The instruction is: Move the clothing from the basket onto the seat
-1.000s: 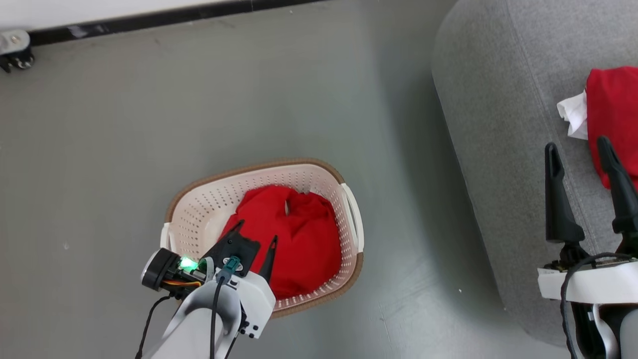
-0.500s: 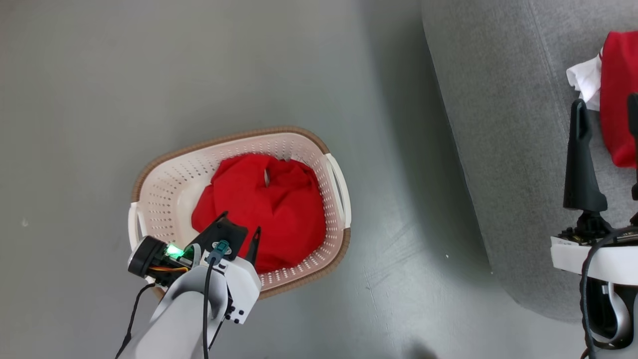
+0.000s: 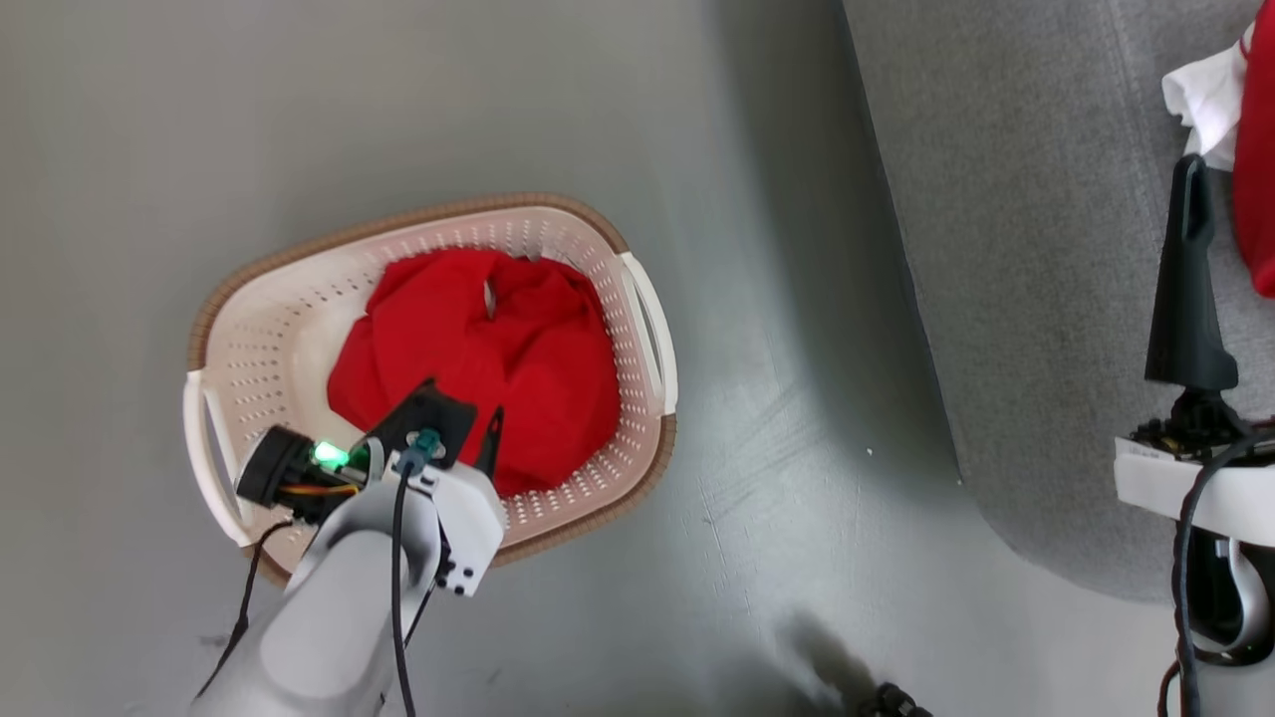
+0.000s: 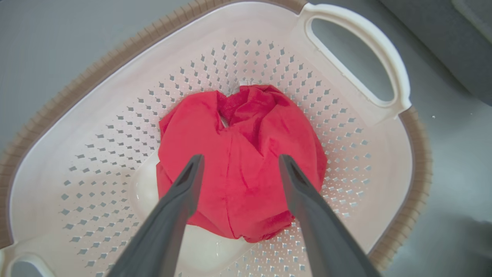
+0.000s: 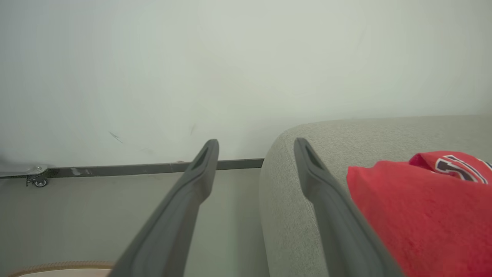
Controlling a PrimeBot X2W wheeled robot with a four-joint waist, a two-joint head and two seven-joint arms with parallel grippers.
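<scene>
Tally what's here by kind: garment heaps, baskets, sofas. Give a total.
Cream perforated plastic laundry basket: 1
Light-grey fabric sofa: 1
Bright red soft garment heaps: 2, the basket's heap and the sofa's heap
Total: 4

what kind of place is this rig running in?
Probably an indoor test room staged as a living space: a grey fabric sofa, a laundry basket of red clothing on a bare grey floor, a plain white wall with dark baseboard.

Red white-trimmed garment (image 3: 1257,199) on light-grey fabric sofa (image 3: 1016,249): cut by frame edge. Cream perforated plastic basket (image 4: 115,115): floor mostly hidden under crumpled red cloth (image 4: 238,154). Small dark object (image 3: 892,702), bottom edge: unidentifiable.
</scene>
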